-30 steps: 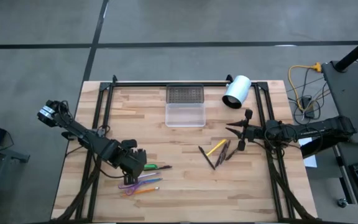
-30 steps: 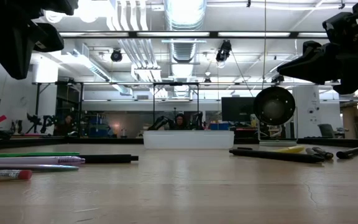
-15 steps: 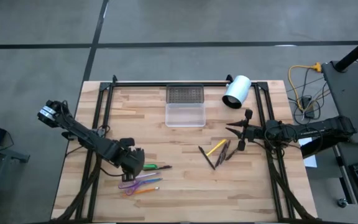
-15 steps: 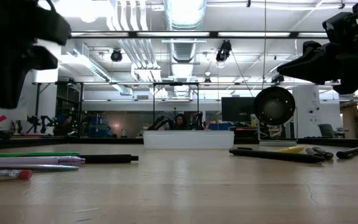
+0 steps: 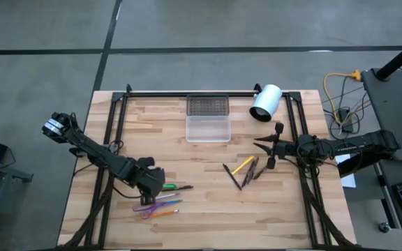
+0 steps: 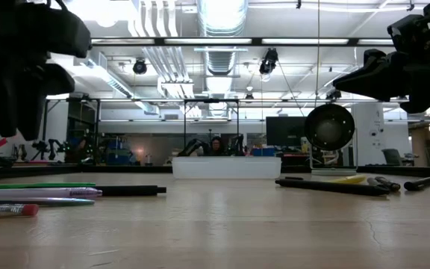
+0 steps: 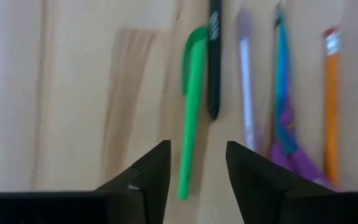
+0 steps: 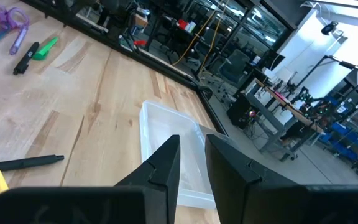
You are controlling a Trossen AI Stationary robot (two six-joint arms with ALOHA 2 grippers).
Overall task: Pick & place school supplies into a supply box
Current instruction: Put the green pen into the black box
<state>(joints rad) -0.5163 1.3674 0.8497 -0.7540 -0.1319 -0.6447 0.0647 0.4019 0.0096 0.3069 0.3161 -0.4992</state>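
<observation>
My left gripper (image 5: 153, 185) hangs open, fingers pointing down, over the left end of the green pen (image 7: 191, 118); that end lies between the fingertips (image 7: 196, 171) without touching them. Flat on the table beside it are a black pen (image 7: 214, 62), a purple stick (image 7: 246, 81), an orange stick (image 7: 331, 106) and purple-handled scissors (image 5: 147, 206). The clear supply box (image 5: 208, 128) stands at the far middle. A yellow pencil (image 5: 241, 166) and dark pens (image 5: 248, 174) lie right of centre. My right gripper (image 5: 258, 145) waits level at the right, slightly open, holding nothing.
A white cylinder (image 5: 265, 103) lies on its side at the far right, next to the box. Black frame rails (image 5: 110, 139) run along the left, right and far sides of the wooden table (image 5: 187, 157). Bare wood shows between the two groups of supplies.
My left gripper has come down toward the green pen's left end, and in the low view its fingers have spread apart. The supplies have stayed where they were.
</observation>
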